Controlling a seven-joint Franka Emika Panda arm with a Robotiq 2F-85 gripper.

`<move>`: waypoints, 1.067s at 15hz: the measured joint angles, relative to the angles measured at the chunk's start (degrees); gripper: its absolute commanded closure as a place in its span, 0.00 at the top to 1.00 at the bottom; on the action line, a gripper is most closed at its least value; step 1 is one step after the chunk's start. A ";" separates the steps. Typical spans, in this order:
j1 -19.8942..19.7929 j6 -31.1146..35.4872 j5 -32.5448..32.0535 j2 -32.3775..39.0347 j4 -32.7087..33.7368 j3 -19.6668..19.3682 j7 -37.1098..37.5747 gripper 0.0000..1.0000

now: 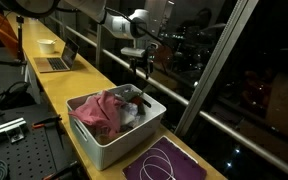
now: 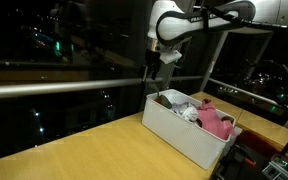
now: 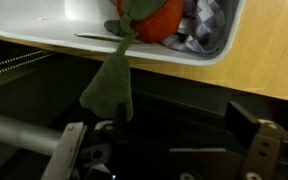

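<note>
Fingers (image 3: 72, 150) wide apart, green cloth (image 3: 109, 85) loose below them

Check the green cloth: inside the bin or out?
Partly out: wrist view shows the green cloth crossing the bin's rim, its top end among clothes inside.

thing: green cloth (image 3: 109, 85) | look: small, soft, dull green | pose: sticking up and out over the rim of the white bin (image 3: 44, 22) | top end: beside the orange cloth (image 3: 156, 18) inside | wide end: outside the bin
</note>
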 measured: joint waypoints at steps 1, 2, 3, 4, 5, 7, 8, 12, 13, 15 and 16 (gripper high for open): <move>-0.10 -1.27 0.63 0.00 0.57 0.00 0.00 1.00; -0.19 -2.54 1.27 -0.01 1.11 0.00 0.00 1.00; -0.31 -3.95 1.95 -0.01 1.64 0.00 0.00 1.00; -0.41 -5.09 2.52 -0.01 2.08 0.00 0.00 1.00; -0.52 -6.16 2.95 0.00 2.49 0.00 0.00 1.00; -0.64 -7.16 3.12 -0.01 3.11 -0.01 0.01 1.00; -0.64 -7.45 3.12 -0.01 3.37 -0.01 0.01 1.00; -0.63 -7.56 3.12 -0.01 3.63 -0.01 0.01 1.00; -0.63 -7.56 3.12 -0.01 3.63 -0.01 0.01 1.00; -0.61 -7.51 3.03 0.07 3.52 -0.01 0.11 1.00; -0.55 -7.41 2.90 0.28 3.51 -0.06 0.27 1.00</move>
